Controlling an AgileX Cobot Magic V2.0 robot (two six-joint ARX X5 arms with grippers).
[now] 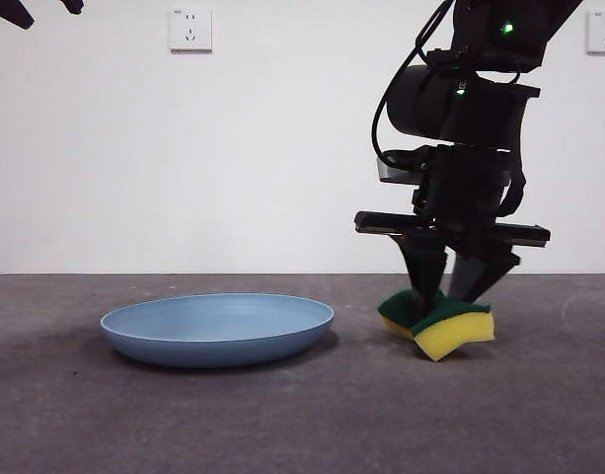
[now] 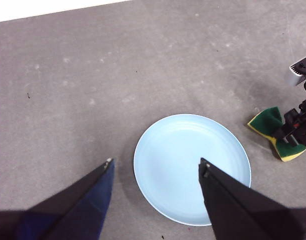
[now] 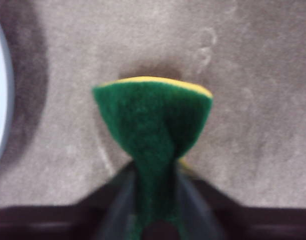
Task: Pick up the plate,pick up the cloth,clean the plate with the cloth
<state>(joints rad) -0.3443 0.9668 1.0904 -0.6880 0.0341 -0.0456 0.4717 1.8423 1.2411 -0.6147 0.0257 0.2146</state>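
A round light-blue plate (image 1: 217, 328) lies flat; beside it, apart, a yellow-and-green sponge (image 1: 442, 322) is pinched, bent, green face up.

A glossy black robot arm with a rounded cylindrical wrist housing, two small green indicator lights and a looping black cable ends in a flat black crossbar carrying the right tool (image 1: 448, 286), whose two matte black tapered jaws match the left tool (image 2: 156, 169)'s wedge-shaped pair.
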